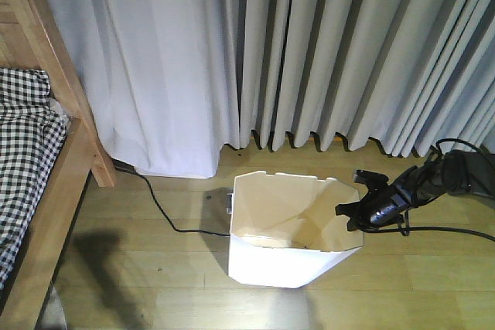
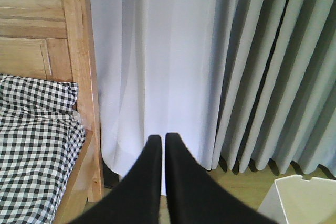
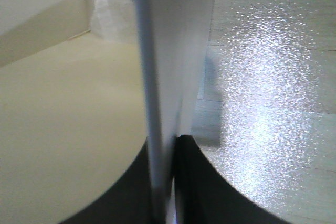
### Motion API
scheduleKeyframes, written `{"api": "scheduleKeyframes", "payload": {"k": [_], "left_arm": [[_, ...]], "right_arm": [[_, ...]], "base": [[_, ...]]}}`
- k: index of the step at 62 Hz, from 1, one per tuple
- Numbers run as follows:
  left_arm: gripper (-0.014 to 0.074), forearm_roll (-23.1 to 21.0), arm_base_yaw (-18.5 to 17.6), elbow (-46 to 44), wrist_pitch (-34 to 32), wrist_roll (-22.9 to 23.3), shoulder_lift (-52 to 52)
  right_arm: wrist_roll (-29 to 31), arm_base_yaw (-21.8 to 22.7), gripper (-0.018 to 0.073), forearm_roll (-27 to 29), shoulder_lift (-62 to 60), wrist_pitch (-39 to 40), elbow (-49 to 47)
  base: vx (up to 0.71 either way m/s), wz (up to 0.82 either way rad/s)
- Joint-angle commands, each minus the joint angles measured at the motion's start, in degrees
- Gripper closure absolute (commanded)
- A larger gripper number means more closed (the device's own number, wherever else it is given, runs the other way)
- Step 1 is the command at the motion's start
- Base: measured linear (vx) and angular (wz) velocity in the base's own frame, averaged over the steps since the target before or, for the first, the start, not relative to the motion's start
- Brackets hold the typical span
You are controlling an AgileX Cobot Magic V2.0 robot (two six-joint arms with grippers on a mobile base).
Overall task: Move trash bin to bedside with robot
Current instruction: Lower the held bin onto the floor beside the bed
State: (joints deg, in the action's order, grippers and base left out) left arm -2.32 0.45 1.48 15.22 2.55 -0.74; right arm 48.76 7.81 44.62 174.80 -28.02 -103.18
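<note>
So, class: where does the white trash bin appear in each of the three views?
Front view: trash bin, lower centre on the floor.
Left wrist view: only its rim corner, bottom right.
Right wrist view: its wall fills the centre, edge-on between the jaws.
Shared landmark: the wooden floor.

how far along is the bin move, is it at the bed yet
Done: the right gripper is clamped on the trash bin wall, one finger inside and one outside in the right wrist view. In hand: the bin stands upright on the wood floor, below the curtains. Left: it is not yet beside the bed frame; open floor separates them. The left gripper is shut, holding nothing.
</note>
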Motion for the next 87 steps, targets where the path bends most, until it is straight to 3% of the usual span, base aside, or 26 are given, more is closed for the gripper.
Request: {"api": "scheduleKeyframes", "payload": {"k": [1, 29, 58, 69, 87], "left_arm": [[0.0602, -0.24, 0.02, 0.67, -3.95, 0.35, -0.78], [0.0602, -0.24, 0.02, 0.67, -3.95, 0.35, -0.78], [0.0602, -0.24, 0.02, 0.67, -3.95, 0.35, -0.78], [0.0602, -0.24, 0.02, 0.67, -3.95, 0.35, -0.78], [0.0602, -0.24, 0.02, 0.67, -3.95, 0.35, -0.78]], "right_arm": [[-0.02, -0.01, 0.0562, 2.98, -3.39, -8.12, -3.33], [-7.19, -0.01, 0.0547, -5.9, -0.47, -5.07, -6.46], [-7.68, -0.01, 0.05, -6.16, 3.14, -9.75, -12.36], [-7.68, -0.01, 0.0427, -6.73, 3.14, -9.7, -12.36], [-7.74, -0.01, 0.0207, -9.05, 3.14, -9.37, -12.36]], "base": [[0.0, 0.0], [0.0, 0.0], [0.0, 0.0], [0.0, 0.0], [0.0, 0.0]]}}
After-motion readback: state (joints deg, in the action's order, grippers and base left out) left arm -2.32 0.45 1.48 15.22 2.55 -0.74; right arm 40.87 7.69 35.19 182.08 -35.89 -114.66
